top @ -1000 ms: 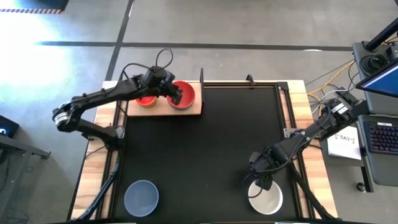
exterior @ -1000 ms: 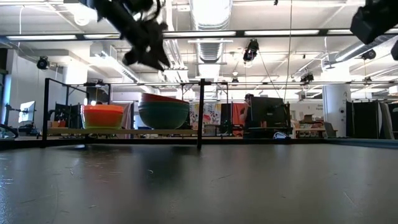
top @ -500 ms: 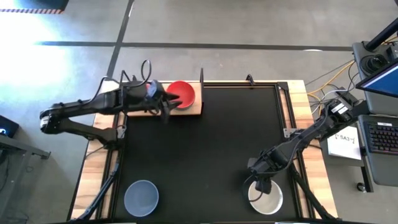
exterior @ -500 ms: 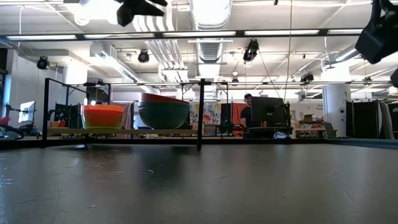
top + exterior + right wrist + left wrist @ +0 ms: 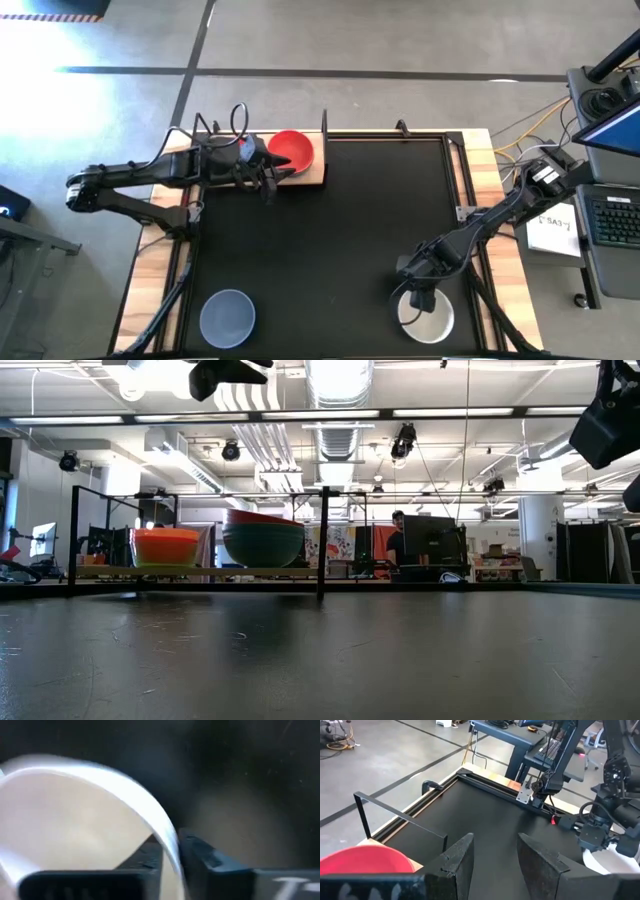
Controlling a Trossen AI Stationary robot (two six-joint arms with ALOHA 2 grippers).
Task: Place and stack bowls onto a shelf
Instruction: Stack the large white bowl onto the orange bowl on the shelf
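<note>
On the pale wood shelf (image 5: 300,178) at the far left stands a stack of bowls with a red bowl (image 5: 293,149) on top. In the low view an orange bowl (image 5: 165,546) rests on the board beside the teal stack (image 5: 263,542). My left gripper (image 5: 495,855) hovers open beside the red bowl (image 5: 365,862), holding nothing. Near the front edge a grey-blue bowl (image 5: 227,317) sits on the black mat. At the front right my right gripper (image 5: 418,295) is shut on the white bowl (image 5: 428,320). My right gripper pinches the white bowl's rim (image 5: 167,840) on its far left side, with one finger (image 5: 145,857) inside the bowl and the other finger (image 5: 200,855) outside. The fingers come from above, pointing down. The bowl sits on the mat.
The large black mat (image 5: 330,240) fills the table between the shelf and the two front bowls. Thin black posts (image 5: 324,122) rise at the shelf's ends. A laptop and papers (image 5: 560,225) lie off the table's right edge.
My left gripper has drawn back from above the red bowl toward the table's left and near side, and has risen out of the low view's middle. My right gripper has come down a little onto the white bowl's rim.
</note>
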